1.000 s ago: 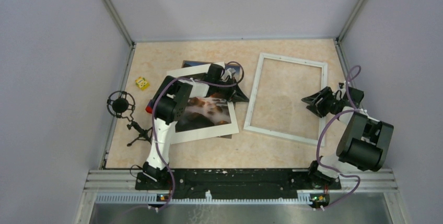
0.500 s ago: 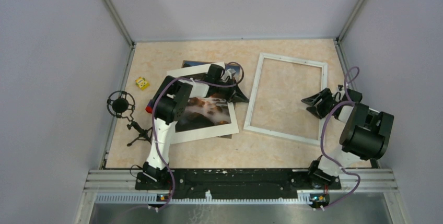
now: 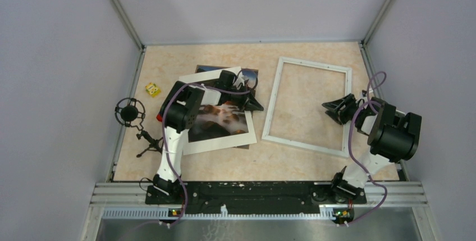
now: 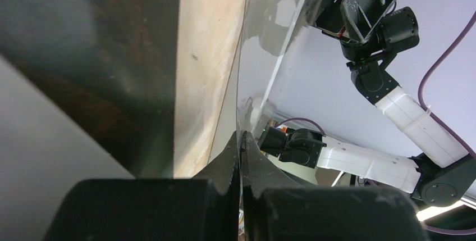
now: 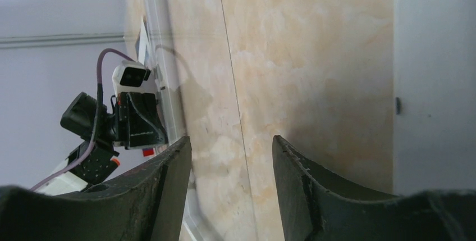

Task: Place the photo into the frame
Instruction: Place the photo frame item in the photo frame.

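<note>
The photo [image 3: 222,118] stays put, left fingers [image 4: 224,162] pinched on a thin clear sheet [image 4: 269,22], right fingers [image 5: 168,179] parted, empty, over the frame [image 3: 314,63].

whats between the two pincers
The left bar of the frame, then table showing through its opening, in the top view. The left pincer is just outside that bar, the right pincer over the opening.

The photo [image 3: 222,118], a dark print with brownish-orange patches, lies flat left of centre; the frame [image 3: 314,64], white and empty, lies flat right of it
</note>
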Controlling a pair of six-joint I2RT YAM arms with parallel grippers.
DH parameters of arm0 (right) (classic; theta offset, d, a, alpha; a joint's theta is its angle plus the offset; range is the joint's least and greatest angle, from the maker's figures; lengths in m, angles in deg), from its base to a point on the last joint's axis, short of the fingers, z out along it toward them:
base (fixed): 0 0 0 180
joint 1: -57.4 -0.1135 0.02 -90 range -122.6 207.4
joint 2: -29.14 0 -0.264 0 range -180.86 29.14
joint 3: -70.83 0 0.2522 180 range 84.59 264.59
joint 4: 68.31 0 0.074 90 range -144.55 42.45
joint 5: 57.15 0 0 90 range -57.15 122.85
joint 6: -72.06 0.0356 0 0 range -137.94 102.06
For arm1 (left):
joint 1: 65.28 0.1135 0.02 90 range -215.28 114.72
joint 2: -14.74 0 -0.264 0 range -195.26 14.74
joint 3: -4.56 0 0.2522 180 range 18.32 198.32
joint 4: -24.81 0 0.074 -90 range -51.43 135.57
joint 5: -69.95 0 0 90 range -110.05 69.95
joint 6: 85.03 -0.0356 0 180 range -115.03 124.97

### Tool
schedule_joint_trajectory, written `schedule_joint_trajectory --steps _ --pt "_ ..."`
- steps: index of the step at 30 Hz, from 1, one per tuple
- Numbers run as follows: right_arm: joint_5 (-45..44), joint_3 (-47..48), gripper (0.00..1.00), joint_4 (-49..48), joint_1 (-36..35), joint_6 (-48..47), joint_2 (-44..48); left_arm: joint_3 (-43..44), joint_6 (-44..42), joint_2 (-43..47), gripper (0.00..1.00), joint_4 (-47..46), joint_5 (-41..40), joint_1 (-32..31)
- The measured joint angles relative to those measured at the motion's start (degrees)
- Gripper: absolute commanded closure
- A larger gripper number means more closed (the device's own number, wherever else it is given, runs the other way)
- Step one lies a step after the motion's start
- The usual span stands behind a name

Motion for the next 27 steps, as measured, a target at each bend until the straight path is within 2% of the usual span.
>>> schedule_joint_trajectory --steps 11,22,25,27 --pt "-0.22 0.09 0.42 3.93 -3.65 -1.49 0.79 -1.01 -5.27 1.51 1.0 6.8 -0.31 4.17" --pt "3.61 2.4 0.45 -7.02 -9.9 7.67 -7.06 -1.01 -7.76 1.62 1.0 8.13 -0.33 4.81" --pt "3.37 3.37 0.52 -9.46 -10.84 9.09 -8.7 -1.01 -7.98 1.62 1.0 8.22 -0.33 4.81" --pt "3.34 3.56 0.62 -11.15 -11.17 10.19 -9.73 -1.01 -8.39 1.62 1.0 8.39 -0.33 4.81"
